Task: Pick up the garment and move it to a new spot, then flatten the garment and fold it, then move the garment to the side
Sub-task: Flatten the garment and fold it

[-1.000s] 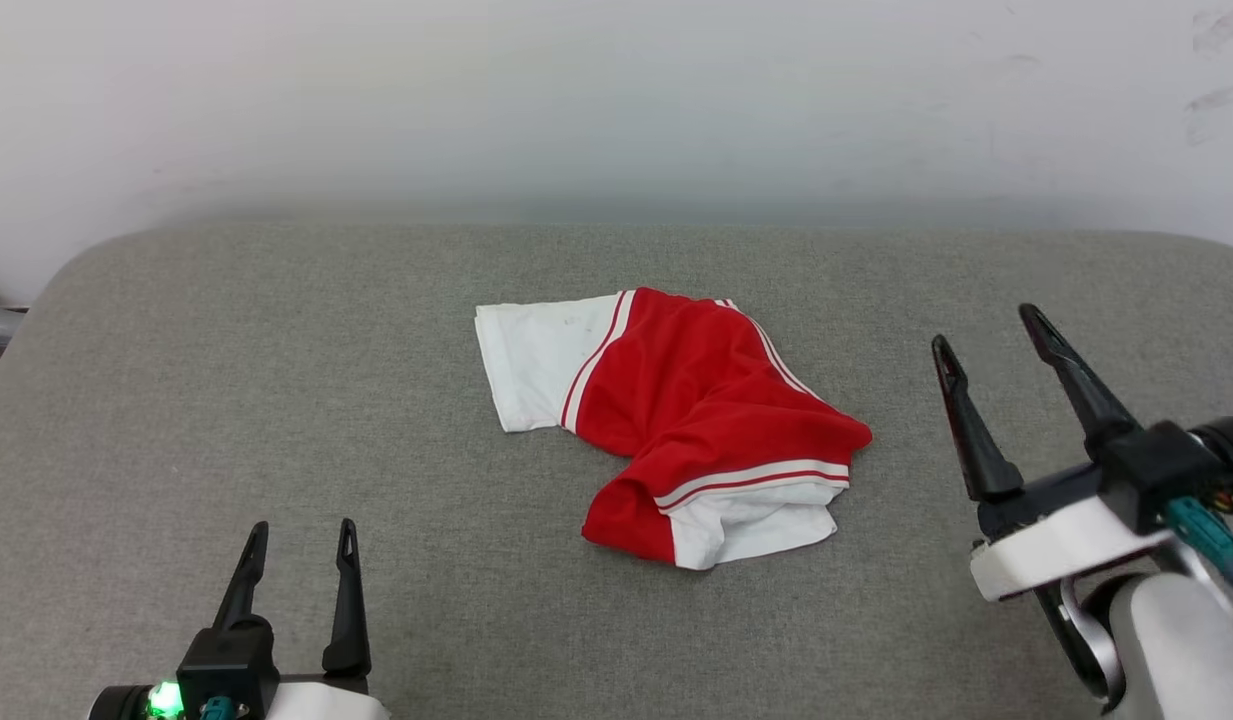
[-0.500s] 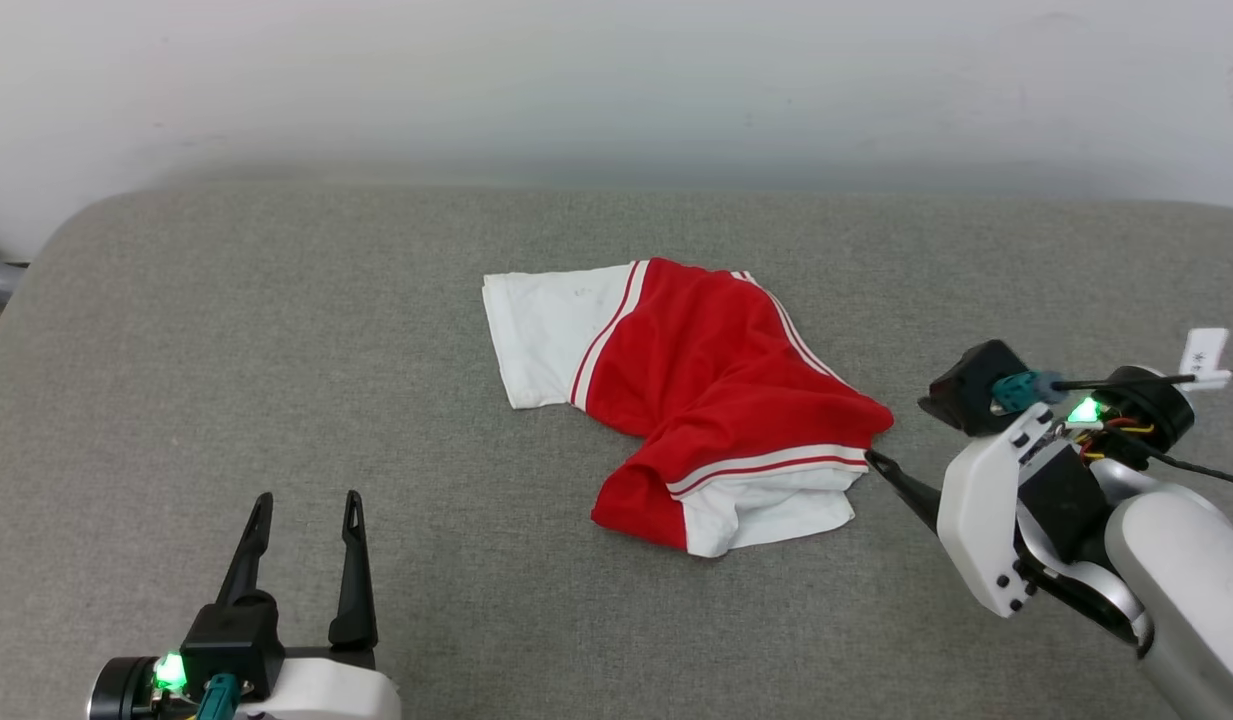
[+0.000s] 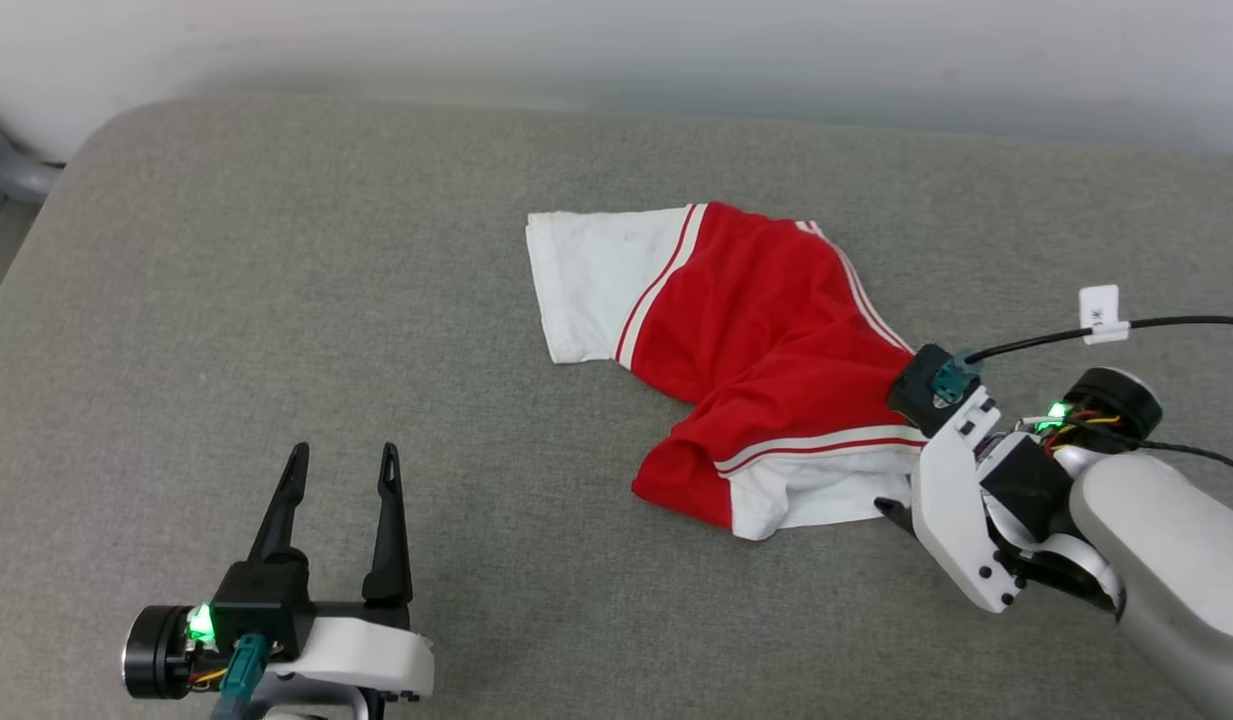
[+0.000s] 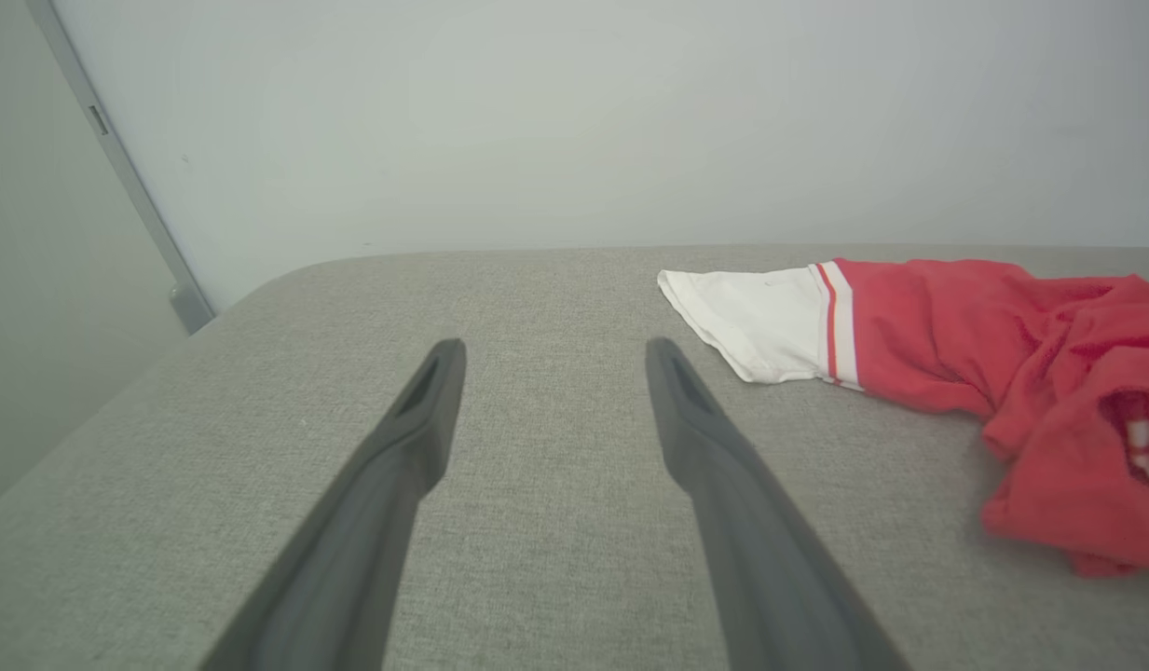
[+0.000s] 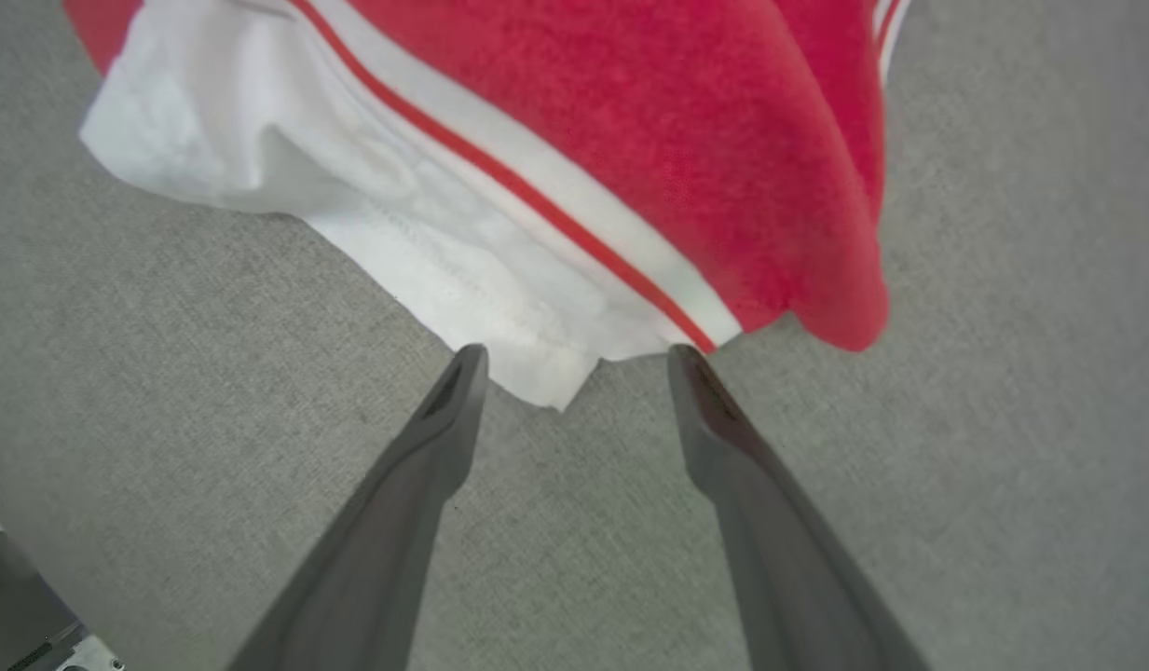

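A grey woven surface (image 3: 276, 300) with rounded corners and a soft, padded look runs up to a pale, bare wall (image 4: 574, 112); at the far left a grey metal bar (image 4: 127, 177) slants up against that wall. The garment (image 3: 766, 340) lies crumpled right of the surface's middle; one white sleeve is spread flat towards the left, the red body is bunched, and the other white sleeve with its striped trim is folded under at the near right. The right gripper (image 5: 578, 354) is low at that near sleeve, fingers spread apart, with the white hem corner between the tips; whether the tips touch the cloth is hard to tell. A black cable (image 3: 1036, 338) with a white tag (image 3: 1101, 305) arcs off its wrist. The left gripper (image 3: 343, 455) hovers over bare grey cloth at the near left, well apart from the garment, fingers parted and holding nothing.
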`<state>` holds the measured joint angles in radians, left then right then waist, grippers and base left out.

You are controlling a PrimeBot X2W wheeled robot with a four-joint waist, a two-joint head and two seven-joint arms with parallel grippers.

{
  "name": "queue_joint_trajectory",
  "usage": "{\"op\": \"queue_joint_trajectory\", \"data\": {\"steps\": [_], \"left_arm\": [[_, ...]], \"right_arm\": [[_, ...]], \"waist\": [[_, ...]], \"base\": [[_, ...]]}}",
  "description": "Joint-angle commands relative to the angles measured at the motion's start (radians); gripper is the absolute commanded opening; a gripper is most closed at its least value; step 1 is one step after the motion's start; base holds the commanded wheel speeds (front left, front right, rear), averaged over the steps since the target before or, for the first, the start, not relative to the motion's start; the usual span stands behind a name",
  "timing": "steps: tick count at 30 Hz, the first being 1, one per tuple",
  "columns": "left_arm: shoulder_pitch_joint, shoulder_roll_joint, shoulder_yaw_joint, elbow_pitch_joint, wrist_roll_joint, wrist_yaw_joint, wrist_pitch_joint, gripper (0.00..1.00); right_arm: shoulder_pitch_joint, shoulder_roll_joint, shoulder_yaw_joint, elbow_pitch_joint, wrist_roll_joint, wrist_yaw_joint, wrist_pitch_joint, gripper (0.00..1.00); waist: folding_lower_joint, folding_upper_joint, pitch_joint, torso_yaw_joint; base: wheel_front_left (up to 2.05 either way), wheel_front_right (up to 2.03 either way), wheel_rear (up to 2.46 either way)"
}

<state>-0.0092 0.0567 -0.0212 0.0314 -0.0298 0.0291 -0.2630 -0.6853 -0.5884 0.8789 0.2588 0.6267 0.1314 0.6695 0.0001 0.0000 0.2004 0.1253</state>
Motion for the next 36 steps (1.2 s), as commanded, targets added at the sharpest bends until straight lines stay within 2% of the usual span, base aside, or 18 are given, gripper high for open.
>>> {"op": "queue_joint_trajectory", "data": {"steps": [1, 5, 12, 13, 14, 15, 22, 25, 30, 36], "left_arm": [[-0.013, 0.000, 0.001, 0.000, -0.003, 0.004, -0.003, 1.00], [-0.030, -0.003, -0.015, -0.002, -0.008, 0.007, -0.003, 1.00], [-0.047, -0.005, -0.023, 0.011, -0.014, 0.019, -0.003, 1.00], [-0.048, -0.005, -0.022, 0.012, -0.015, 0.020, -0.003, 1.00], [-0.048, -0.005, -0.021, 0.013, -0.015, 0.022, -0.003, 1.00], [-0.048, -0.006, -0.020, 0.014, -0.016, 0.023, -0.003, 1.00], [-0.026, -0.006, -0.007, 0.021, -0.008, 0.022, -0.003, 1.00], [-0.008, -0.006, -0.001, 0.013, -0.003, 0.019, -0.003, 1.00], [0.010, -0.006, 0.012, 0.013, 0.003, 0.017, -0.003, 1.00], [0.028, -0.005, 0.021, 0.009, 0.008, 0.011, -0.003, 1.00]], "right_arm": [[-0.013, 0.009, 0.010, 0.013, 0.007, -0.001, 0.004, 1.00], [-0.054, 0.023, 0.089, 0.095, 0.018, -0.001, 0.027, 1.00], [-0.019, 0.042, 0.268, 0.196, 0.087, 0.005, 0.053, 1.00], [-0.019, 0.043, 0.284, 0.201, 0.099, 0.005, 0.046, 0.64], [-0.021, 0.045, 0.296, 0.204, 0.109, 0.005, 0.036, 0.13], [-0.028, 0.046, 0.306, 0.206, 0.116, 0.005, 0.022, 0.00], [-0.096, 0.052, 0.319, 0.209, 0.162, 0.000, -0.092, 0.00], [-0.096, 0.032, 0.313, 0.189, 0.182, 0.000, -0.147, 0.00], [-0.062, -0.029, 0.273, 0.135, 0.216, -0.001, -0.227, 0.00], [0.046, -0.137, 0.166, 0.095, 0.262, -0.001, -0.271, 0.00]], "waist": [[-0.0001, 0.0000, 0.020, 0.017], [-0.0001, 0.0000, 0.045, 0.036], [-0.0001, 0.0000, 0.054, 0.047], [-0.0001, 0.0000, 0.054, 0.046], [-0.0001, 0.0000, 0.054, 0.044], [-0.0001, 0.0000, 0.054, 0.042], [-0.0001, 0.0000, 0.019, 0.004], [-0.0001, 0.0000, -0.004, -0.018], [-0.0001, 0.0000, -0.039, -0.059], [-0.0001, 0.0000, -0.056, -0.102]], "base": [[0.00, 0.00, 0.00], [0.00, 0.00, 0.00], [0.00, 0.00, 0.00], [0.00, 0.00, 0.00], [0.00, 0.00, 0.00], [0.00, 0.00, 0.00], [0.00, 0.00, 0.00], [0.00, 0.00, 0.00], [0.00, 0.00, 0.00], [0.00, 0.00, 0.00]]}}
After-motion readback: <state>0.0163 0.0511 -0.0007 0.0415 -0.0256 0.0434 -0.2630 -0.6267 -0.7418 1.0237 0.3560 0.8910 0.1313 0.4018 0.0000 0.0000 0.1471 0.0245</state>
